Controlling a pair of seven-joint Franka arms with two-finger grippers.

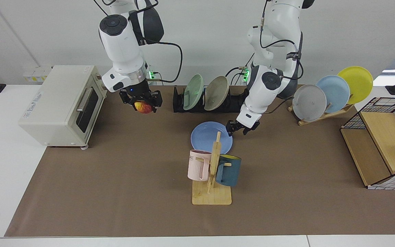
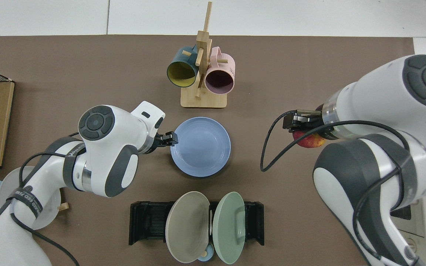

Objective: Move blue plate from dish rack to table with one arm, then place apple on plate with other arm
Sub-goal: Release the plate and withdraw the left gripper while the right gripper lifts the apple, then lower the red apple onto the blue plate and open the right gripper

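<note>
The blue plate is seen lying flat on the brown mat of the desk, out of the dish rack and just beyond the wooden mug tree in the facing view. In the top view the blue plate sits at the mat's centre, with the dish rack at its 6 o'clock and the mug tree at its 12 o'clock.

The left gripper is held just off the plate's rim at the plate's 3 o'clock in the facing view; in the top view the left gripper is at the plate's 9 o'clock, its fingers parted and nothing held between them.

The apple is carried above the mat, clamped in the right gripper, at about 10 o'clock from the plate and well apart from it, between the toaster oven and the rack. From above, the apple is partly covered by the right gripper, at the plate's 3 o'clock.

A green plate and a beige plate are left standing in the rack. Grey, pale blue and yellow plates are propped on a wooden stand.
</note>
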